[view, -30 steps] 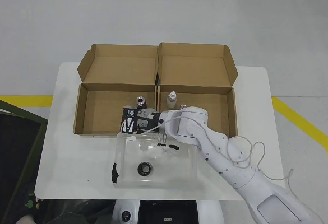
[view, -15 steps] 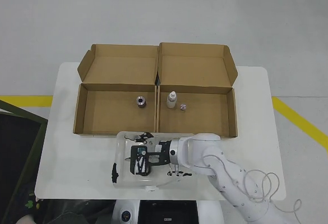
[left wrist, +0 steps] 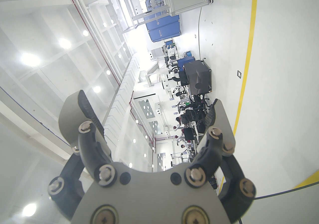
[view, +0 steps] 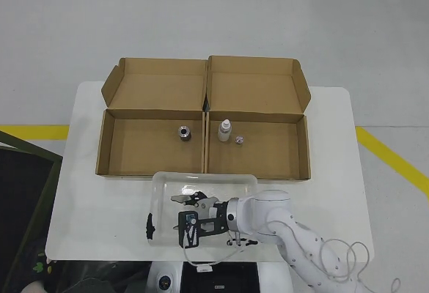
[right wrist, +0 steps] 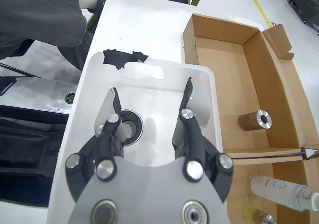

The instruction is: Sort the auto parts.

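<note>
The right pincer point(right wrist: 152, 85) hangs, jaws apart, above the clear tray point(right wrist: 213, 105) with the ring-shaped part point(right wrist: 135, 124) just beside one finger, so the pickup likely calls for straddling the ring, then closing.

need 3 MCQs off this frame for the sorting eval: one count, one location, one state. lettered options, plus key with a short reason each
1. How many cardboard boxes stand open on the table?
A) one B) two C) three

2. Where is the dark ring?
A) in the clear tray B) in a cardboard box C) on the bare table

3. The right gripper has its fingers:
A) shut on the ring B) open, holding nothing C) shut, empty

Key:
1 B, two boxes sit side by side beyond the tray.
2 A, the ring lies on the tray's floor beside one finger.
3 B, the fingers stand apart with a bare gap between them.
</note>
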Controlling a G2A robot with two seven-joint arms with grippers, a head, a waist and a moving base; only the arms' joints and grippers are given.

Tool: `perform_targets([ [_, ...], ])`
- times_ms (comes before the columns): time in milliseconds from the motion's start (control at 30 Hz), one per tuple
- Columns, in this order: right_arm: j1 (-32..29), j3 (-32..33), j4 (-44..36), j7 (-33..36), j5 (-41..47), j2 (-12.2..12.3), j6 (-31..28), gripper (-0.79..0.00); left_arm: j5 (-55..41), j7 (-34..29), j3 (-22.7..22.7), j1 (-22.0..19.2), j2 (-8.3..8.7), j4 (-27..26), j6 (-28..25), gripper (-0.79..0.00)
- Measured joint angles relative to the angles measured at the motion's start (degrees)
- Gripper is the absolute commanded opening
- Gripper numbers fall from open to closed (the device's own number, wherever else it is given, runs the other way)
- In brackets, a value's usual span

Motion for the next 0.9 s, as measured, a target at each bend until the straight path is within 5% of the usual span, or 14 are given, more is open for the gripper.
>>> perform_targets([
  [600,-1.15,-0.86,3.78,-0.86,-1.28,1.25,-0.99,-0.243,0.0,0.0,0.0,0.0,0.0,0.0,0.0,0.0],
  [900,1.31,-2.97,7.61,-0.74,-0.56,0.91,0.32,-0.277,0.0,0.0,0.0,0.0,0.0,0.0,0.0,0.0],
])
